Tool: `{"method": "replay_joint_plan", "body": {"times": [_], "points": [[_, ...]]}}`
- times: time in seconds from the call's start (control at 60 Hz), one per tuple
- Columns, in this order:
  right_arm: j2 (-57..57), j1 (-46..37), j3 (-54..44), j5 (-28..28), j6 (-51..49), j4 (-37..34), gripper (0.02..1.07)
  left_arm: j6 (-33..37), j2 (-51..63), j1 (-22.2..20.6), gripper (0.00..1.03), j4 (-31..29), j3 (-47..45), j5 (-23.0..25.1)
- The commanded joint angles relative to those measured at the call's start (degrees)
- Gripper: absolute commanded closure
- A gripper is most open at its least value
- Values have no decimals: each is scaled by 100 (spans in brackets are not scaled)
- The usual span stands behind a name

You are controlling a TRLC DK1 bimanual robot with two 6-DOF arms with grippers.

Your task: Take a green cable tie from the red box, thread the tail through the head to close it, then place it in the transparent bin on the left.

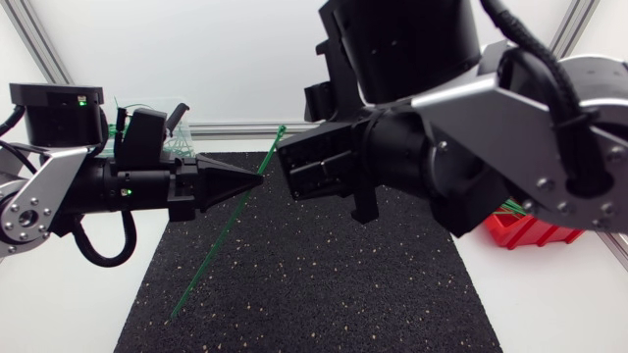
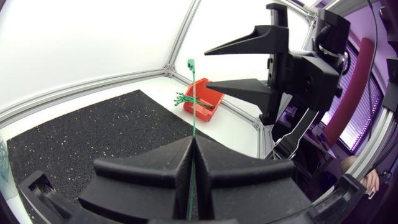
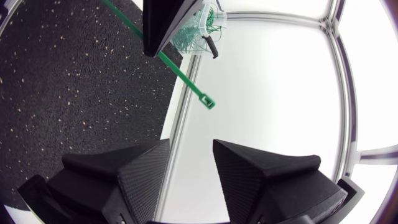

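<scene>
My left gripper (image 1: 257,179) is shut on a green cable tie (image 1: 222,235), held in the air over the black mat (image 1: 324,284). The tie slants from its head at the far side down to its tail near the mat. In the left wrist view the tie (image 2: 193,106) rises straight out of the closed fingers (image 2: 155,168). My right gripper (image 1: 285,169) stands open just right of the left fingertips, holding nothing. Seen from the right wrist, the tie's head (image 3: 208,102) hangs free ahead of the open right gripper (image 3: 191,146). The red box (image 1: 530,227) lies at the right, partly hidden by my right arm.
The transparent bin (image 3: 202,31) with several green ties stands at the far left, behind my left arm (image 1: 98,186). More ties stick out of the red box (image 2: 205,99). White table surface (image 3: 261,81) surrounds the mat.
</scene>
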Motion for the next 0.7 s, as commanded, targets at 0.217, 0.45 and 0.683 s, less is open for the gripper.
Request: {"method": "replay_joint_plan", "body": {"times": [0.217, 0.45, 0.683], "points": [[-100, -1070, 262, -1751, 2688, -760, 49, -1855, -267, 234, 100, 2706, -1179, 136], [287, -1826, 271, -3869, 4375, -1358, 49, -2224, -100, 216, 100, 3199, -1205, 48], [1174, -2108, 508, -5873, 5360, -1639, 49, -2628, 5, 67, 100, 3603, -1275, -339]]}}
